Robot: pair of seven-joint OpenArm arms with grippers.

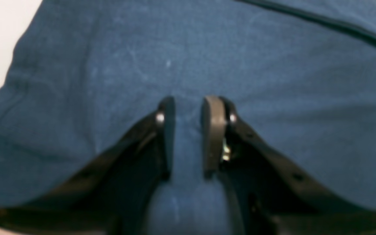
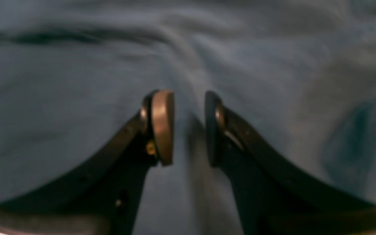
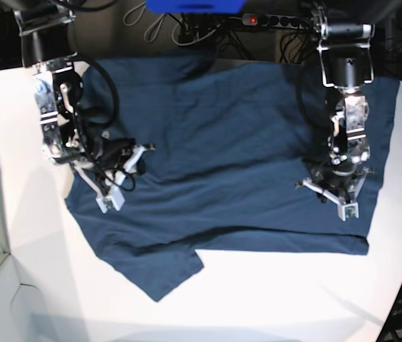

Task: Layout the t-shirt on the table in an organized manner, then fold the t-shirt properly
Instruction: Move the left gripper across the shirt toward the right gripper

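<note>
The dark navy t-shirt [image 3: 222, 142] lies spread across the white table [image 3: 272, 299], wrinkled, with one sleeve [image 3: 162, 274] pointing toward the front edge. My left gripper [image 1: 188, 104] presses down on the cloth near the shirt's right front corner [image 3: 336, 194], its pads part open and holding nothing. On the shirt's left side, my right gripper [image 2: 189, 98] hovers above the cloth [image 3: 119, 178], and a raised ridge of fabric [image 2: 194, 147] runs beneath its pads.
A power strip [image 3: 272, 20] and loose cables lie behind the table's back edge, beside a blue object [image 3: 194, 6]. Bare white table shows in front of the shirt and along the curved left edge [image 3: 16, 214].
</note>
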